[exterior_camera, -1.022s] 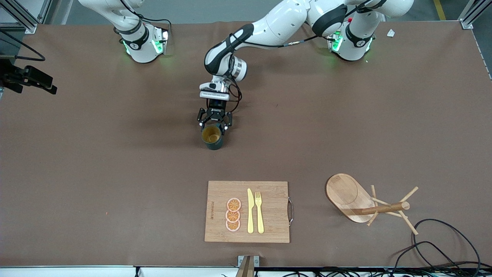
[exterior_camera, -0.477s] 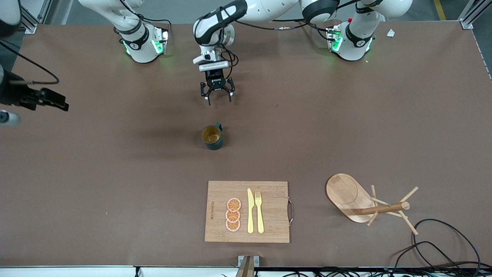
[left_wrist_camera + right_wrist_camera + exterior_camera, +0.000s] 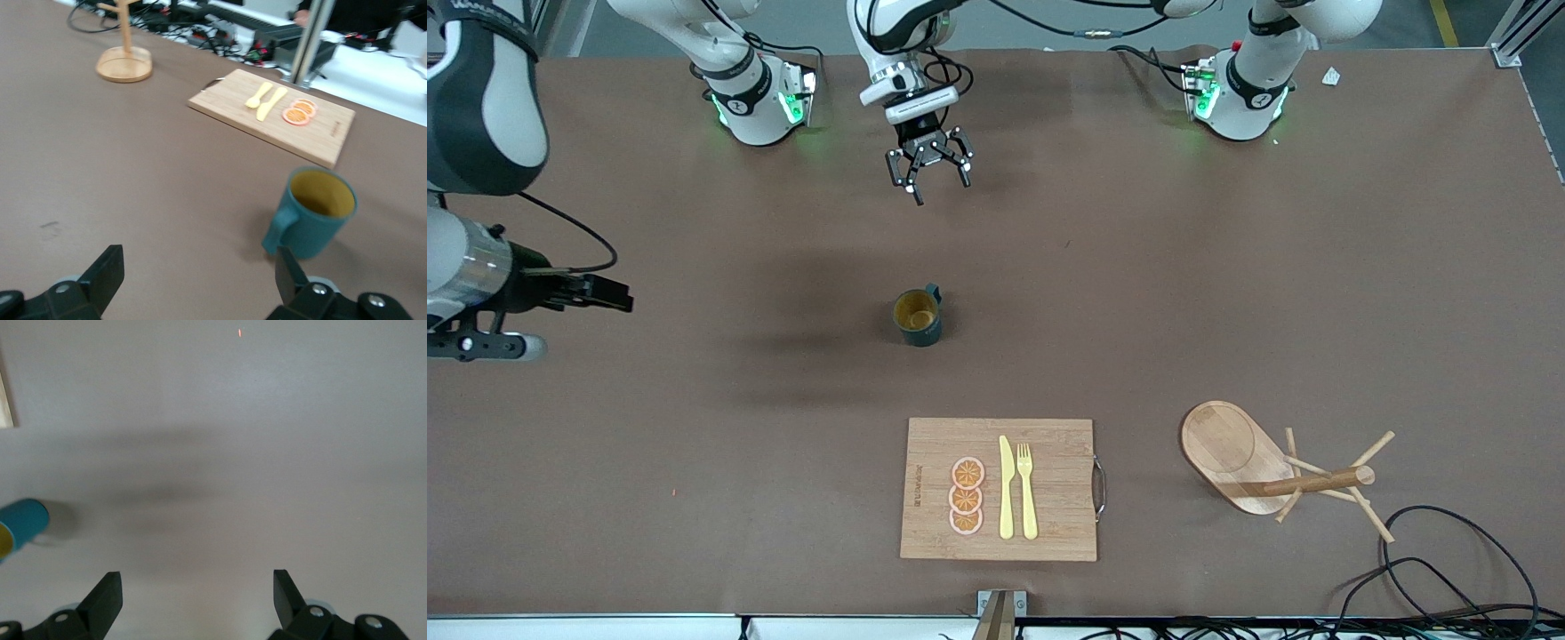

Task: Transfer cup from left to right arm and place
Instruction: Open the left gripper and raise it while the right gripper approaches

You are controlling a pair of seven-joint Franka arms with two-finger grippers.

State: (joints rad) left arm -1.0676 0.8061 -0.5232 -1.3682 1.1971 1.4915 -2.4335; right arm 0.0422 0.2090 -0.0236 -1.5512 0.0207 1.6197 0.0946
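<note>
The dark teal cup (image 3: 918,317) stands upright on the brown table, its tan-yellow inside showing and its handle toward the robots' bases. It also shows in the left wrist view (image 3: 313,213) and at the edge of the right wrist view (image 3: 23,523). My left gripper (image 3: 929,173) is open and empty, up over bare table between the cup and the bases; its fingers (image 3: 110,270) stand wide apart. My right gripper (image 3: 609,295) is open and empty over the table toward the right arm's end, apart from the cup; in its own view (image 3: 197,590) only table lies between the jaws.
A wooden cutting board (image 3: 1049,444) with a yellow knife, a fork and orange slices lies nearer the front camera than the cup. A wooden mug tree (image 3: 1263,462) stands toward the left arm's end. Black cables (image 3: 1449,569) lie at that front corner.
My left gripper has left the cup and drawn up and back toward the bases. The cup has stayed put. My right arm has swung in from the right arm's end.
</note>
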